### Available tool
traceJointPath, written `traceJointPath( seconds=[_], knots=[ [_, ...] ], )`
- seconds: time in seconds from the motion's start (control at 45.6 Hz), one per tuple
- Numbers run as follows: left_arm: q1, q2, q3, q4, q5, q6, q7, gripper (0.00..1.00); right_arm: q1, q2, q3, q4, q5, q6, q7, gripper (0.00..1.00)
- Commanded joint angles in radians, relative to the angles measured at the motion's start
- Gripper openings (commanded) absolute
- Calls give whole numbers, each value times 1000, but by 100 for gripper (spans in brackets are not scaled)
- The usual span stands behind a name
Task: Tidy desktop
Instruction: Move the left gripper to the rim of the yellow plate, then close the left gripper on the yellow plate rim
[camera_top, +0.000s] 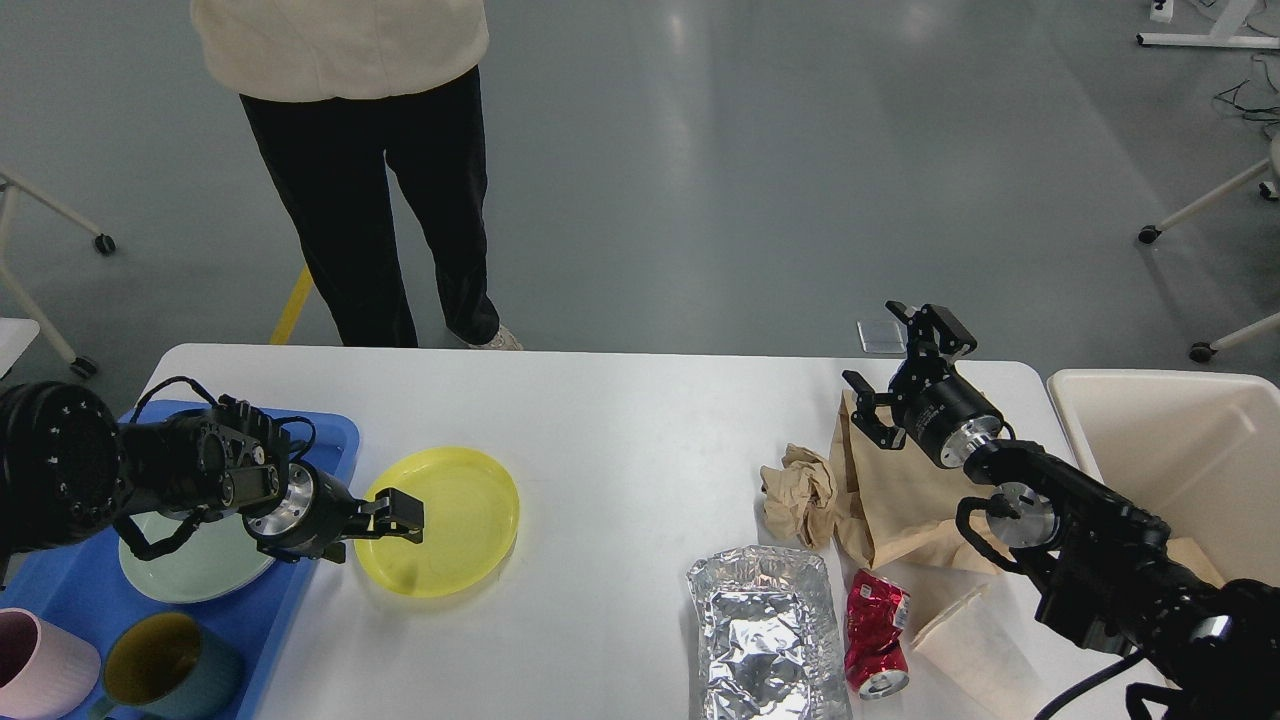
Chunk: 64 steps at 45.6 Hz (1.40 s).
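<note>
Black left gripper hangs open at the left rim of the yellow plate on the white desktop. Right gripper hangs spread wide above a brown paper bag. Nearby: crumpled paper, foil tray, crushed red can. Blue tray holds a green plate and two mugs.

On the desktop, the left gripper sits over the yellow plate at its 9 o'clock rim; the right gripper hangs spread above the brown paper bag
</note>
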Motion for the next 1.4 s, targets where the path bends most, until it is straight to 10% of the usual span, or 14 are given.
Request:
traceJointPath(
  seconds=[0.0,0.745,1.206,1.381],
  knots=[
    [9,3,0,-4,-11,3,1,94,0,0,0,0,0,0,0,100],
    [69,11,0,7,-119,44,0,88,0,0,0,0,0,0,0,100],
    [78,10,-7,17,-106,15,0,56,0,0,0,0,0,0,0,100],
    [67,10,-6,17,-103,-92,0,25,0,0,0,0,0,0,0,100]
  ],
)
